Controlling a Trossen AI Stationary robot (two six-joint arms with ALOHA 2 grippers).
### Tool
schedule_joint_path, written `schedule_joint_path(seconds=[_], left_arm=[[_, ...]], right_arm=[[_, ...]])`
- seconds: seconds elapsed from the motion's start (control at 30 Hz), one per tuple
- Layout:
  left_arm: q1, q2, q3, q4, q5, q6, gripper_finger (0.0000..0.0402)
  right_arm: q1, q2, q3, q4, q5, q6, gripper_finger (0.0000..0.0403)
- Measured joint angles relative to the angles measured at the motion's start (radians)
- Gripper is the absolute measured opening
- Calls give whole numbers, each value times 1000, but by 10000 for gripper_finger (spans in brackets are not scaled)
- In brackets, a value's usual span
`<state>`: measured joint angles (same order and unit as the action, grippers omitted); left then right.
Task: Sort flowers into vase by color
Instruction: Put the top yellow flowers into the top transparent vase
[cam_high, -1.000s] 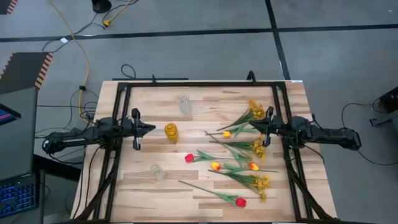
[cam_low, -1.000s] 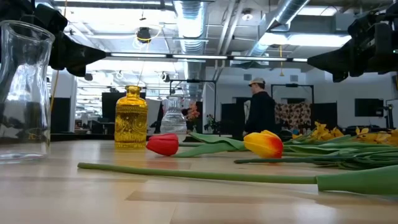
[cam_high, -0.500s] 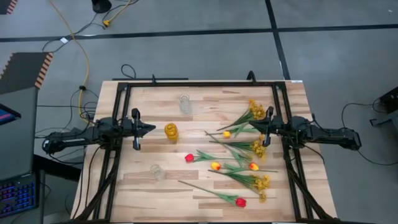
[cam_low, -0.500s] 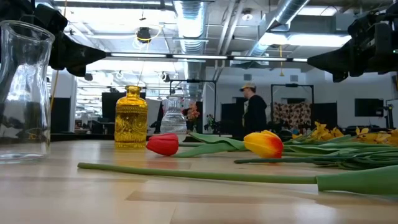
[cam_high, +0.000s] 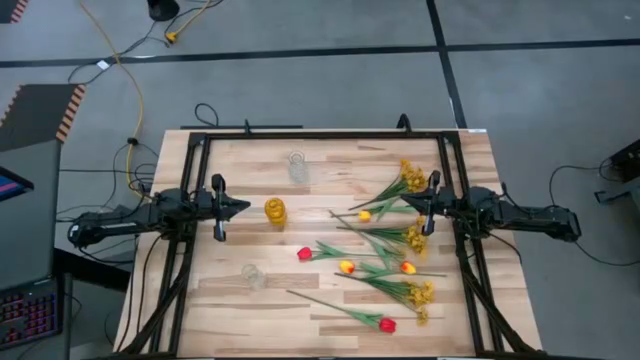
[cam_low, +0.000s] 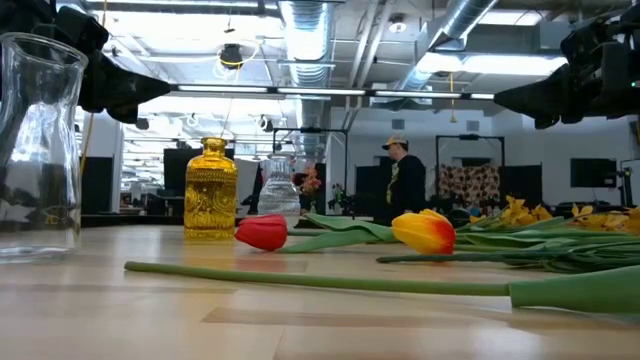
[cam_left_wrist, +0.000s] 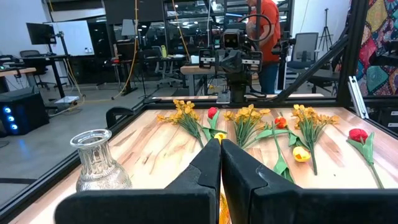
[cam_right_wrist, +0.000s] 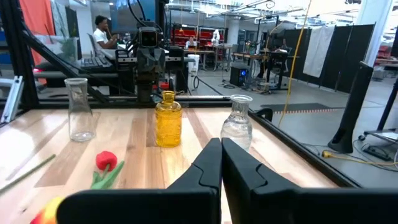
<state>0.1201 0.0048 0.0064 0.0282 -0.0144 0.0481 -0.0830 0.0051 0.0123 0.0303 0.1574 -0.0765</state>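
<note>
Jaws closed on both arms — nothing held, flowers (cam_high: 385, 240) loose on table (cam_high: 330, 165)

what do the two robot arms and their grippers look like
Both arms are matte black, slim and jointed, with dark cabling along them. The left gripper and right gripper each end in two chunky, angular black plastic jaws tapering to blunt tips. No markings are visible.

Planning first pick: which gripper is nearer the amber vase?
Left. The left gripper hovers just beside the amber vase; the right gripper waits across the flower pile.
</note>
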Motion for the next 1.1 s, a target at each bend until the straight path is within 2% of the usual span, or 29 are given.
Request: schedule_joint_path(seconds=[0.8, 1.0, 1.1], left_arm=[[0, 0, 0, 0, 0, 0, 0], [0, 0, 0, 0, 0, 0, 0], [0, 0, 0, 0, 0, 0, 0]], right_arm=[[-3, 0, 0, 8, 0, -2, 36], [-5, 0, -1, 26, 1, 125, 39], [-4, 0, -1, 58, 2, 132, 53]])
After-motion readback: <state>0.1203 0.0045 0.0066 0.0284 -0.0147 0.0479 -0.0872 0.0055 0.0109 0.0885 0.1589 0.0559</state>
